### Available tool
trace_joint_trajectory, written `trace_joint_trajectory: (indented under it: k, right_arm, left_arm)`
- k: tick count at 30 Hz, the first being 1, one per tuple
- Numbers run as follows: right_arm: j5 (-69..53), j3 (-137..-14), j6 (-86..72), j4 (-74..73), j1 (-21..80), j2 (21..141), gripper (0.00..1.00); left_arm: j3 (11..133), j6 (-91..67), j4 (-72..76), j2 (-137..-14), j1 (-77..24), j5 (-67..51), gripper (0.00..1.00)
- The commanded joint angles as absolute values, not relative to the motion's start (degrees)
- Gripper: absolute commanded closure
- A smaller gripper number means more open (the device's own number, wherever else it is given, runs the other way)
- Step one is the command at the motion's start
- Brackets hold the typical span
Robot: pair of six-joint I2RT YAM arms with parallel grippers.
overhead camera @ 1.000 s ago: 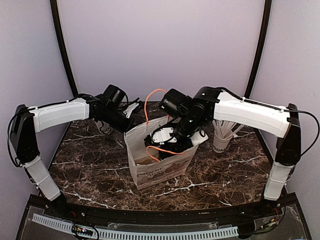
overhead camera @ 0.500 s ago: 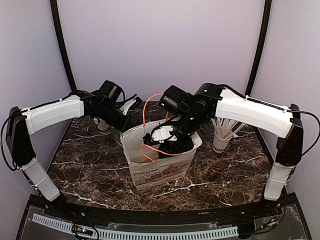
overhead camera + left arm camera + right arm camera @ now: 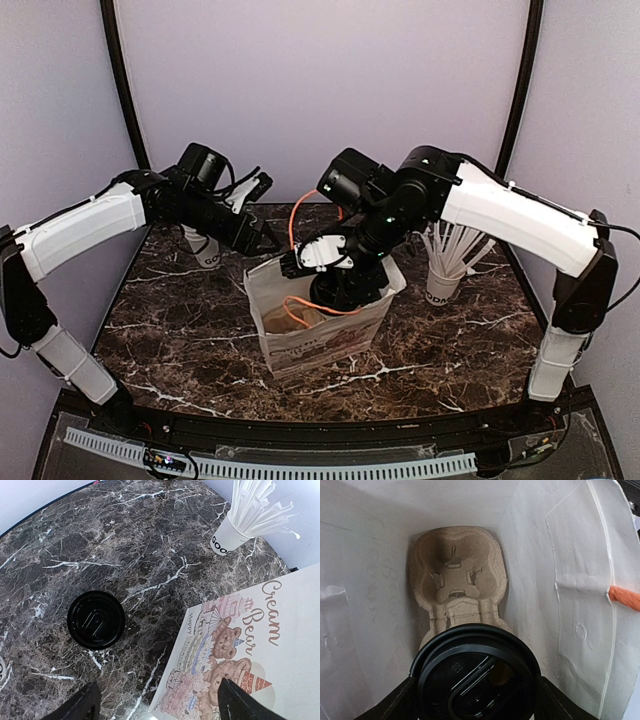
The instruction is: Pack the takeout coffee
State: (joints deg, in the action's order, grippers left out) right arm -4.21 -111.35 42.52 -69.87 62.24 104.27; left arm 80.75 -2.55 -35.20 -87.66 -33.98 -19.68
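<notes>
**Right jaws close around the takeout coffee (image 3: 476, 672) inside the paper bag (image 3: 320, 345) at the middle of the bench (image 3: 170, 340).**

The right arm (image 3: 500, 215) reaches down into the open bag. Its jaws are closing around the black-lidded cup, with a pulp cup carrier (image 3: 455, 575) on the bag's floor beneath. The left arm (image 3: 90, 225) hovers by the bag's far-left top corner, its jaws spread wide and gripping nothing. A second black-lidded cup (image 3: 96, 619) stands just behind the bag, and a cup of straws (image 3: 227, 535) stands near the far-right corner. An orange handle (image 3: 624, 596) shows on the bag.
</notes>
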Motion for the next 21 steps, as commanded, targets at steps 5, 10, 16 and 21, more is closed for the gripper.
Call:
trace_joint_trajectory:
  k: [5, 10, 16, 21]
  right_arm:
    - [-3.0, -117.4, 42.0, -70.2, 63.1, 102.5, 0.24]
    - [-3.0, -115.1, 42.4, -70.4, 63.1, 103.0, 0.26]
    - [-3.1, -114.3, 42.2, -70.4, 63.1, 102.6, 0.28]
    - [-1.4, -108.9, 44.1, -69.6, 64.3, 98.6, 0.32]
  left_arm:
    - [82.9, -1.5, -37.8, -81.5, -34.0, -17.5, 0.16]
    - [81.7, -1.7, -36.9, -81.5, -34.0, -18.1, 0.16]
    - [81.1, -1.6, -36.2, -81.3, -34.0, -19.0, 0.16]
    - [80.4, -1.1, -35.4, -80.9, -34.0, -18.0, 0.16]
